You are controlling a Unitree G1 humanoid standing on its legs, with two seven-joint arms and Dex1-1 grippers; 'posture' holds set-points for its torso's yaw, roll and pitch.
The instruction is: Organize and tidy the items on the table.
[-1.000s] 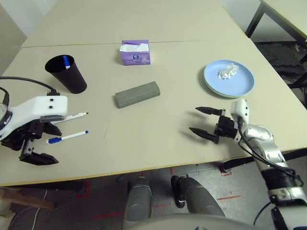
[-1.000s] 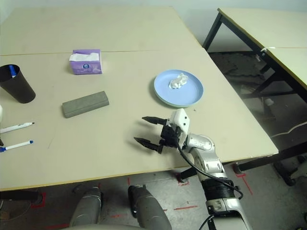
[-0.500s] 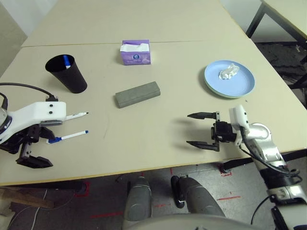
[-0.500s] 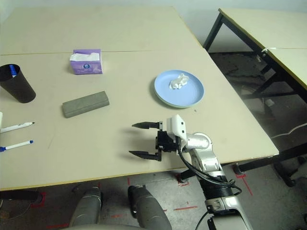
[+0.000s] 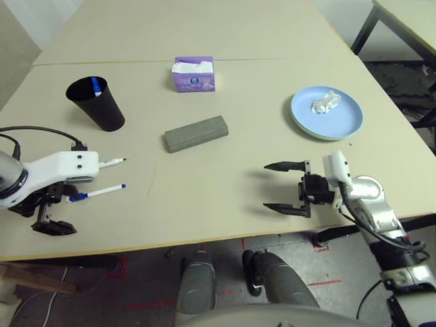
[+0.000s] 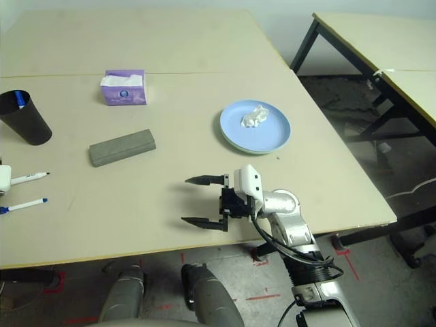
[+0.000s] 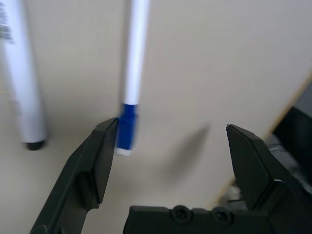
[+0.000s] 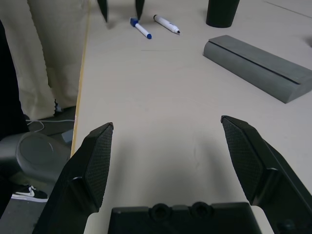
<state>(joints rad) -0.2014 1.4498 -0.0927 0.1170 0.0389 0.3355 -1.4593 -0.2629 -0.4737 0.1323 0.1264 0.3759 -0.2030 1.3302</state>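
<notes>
Two white pens lie at the left front of the table (image 5: pixel 225 27): a black-tipped pen (image 5: pixel 112 163) and a blue-capped pen (image 5: pixel 102 193). My left gripper (image 7: pixel 173 125) is open just above the blue-capped pen's (image 7: pixel 130 73) capped end, one finger beside the cap. A black cup (image 5: pixel 95 103) holding something blue stands behind them. The grey glasses case (image 5: pixel 195 133) lies mid-table. A crumpled tissue (image 5: pixel 325 102) sits on the blue plate (image 5: pixel 340 122), which rests on a green plate (image 5: pixel 300 127). My right gripper (image 5: pixel 267 186) hovers open and empty over bare table near the front edge.
A purple tissue box (image 5: pixel 194 73) stands behind the case. A seam (image 5: pixel 272 59) crosses the tabletop further back. A separate table with dark legs (image 6: pixel 354 34) stands at the far right. The front edge runs close under both grippers.
My right gripper has slid left along the front edge and levelled its fingers. My left arm has shifted a little towards the pens.
</notes>
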